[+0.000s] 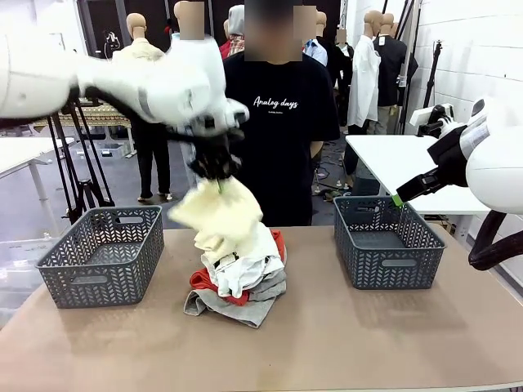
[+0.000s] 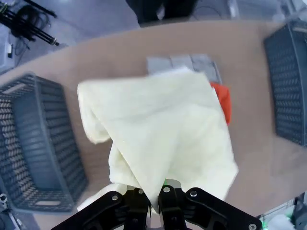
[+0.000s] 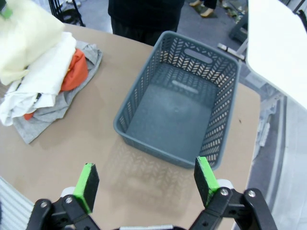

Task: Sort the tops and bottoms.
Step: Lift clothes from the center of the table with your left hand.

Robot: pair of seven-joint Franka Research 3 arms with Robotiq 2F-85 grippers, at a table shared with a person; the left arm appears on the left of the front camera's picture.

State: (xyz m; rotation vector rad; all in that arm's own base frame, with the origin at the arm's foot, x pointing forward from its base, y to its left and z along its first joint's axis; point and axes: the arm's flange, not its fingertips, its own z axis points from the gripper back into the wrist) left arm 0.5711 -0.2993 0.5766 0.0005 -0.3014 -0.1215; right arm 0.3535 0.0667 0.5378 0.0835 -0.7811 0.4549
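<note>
A pile of clothes lies in the middle of the table. My left gripper (image 1: pixel 219 178) is shut on the cream top (image 1: pixel 219 211) and holds it up above the pile; in the left wrist view the cream top (image 2: pixel 158 124) hangs from the closed left gripper (image 2: pixel 154 200). Under it lie a white top (image 1: pixel 243 265), an orange-red top (image 1: pixel 278 242) and a grey garment (image 1: pixel 245 306). My right gripper (image 3: pixel 146 184) is open in the air at the right, above the table in front of the right basket (image 3: pixel 182 103). The pile (image 3: pixel 43 81) also shows at the left of the right wrist view.
Two empty grey baskets stand on the table, the left basket (image 1: pixel 102 253) and the right basket (image 1: pixel 388 242). A person in a black T-shirt (image 1: pixel 278 122) stands at the far edge behind the pile. A white table (image 1: pixel 409 159) stands behind at the right.
</note>
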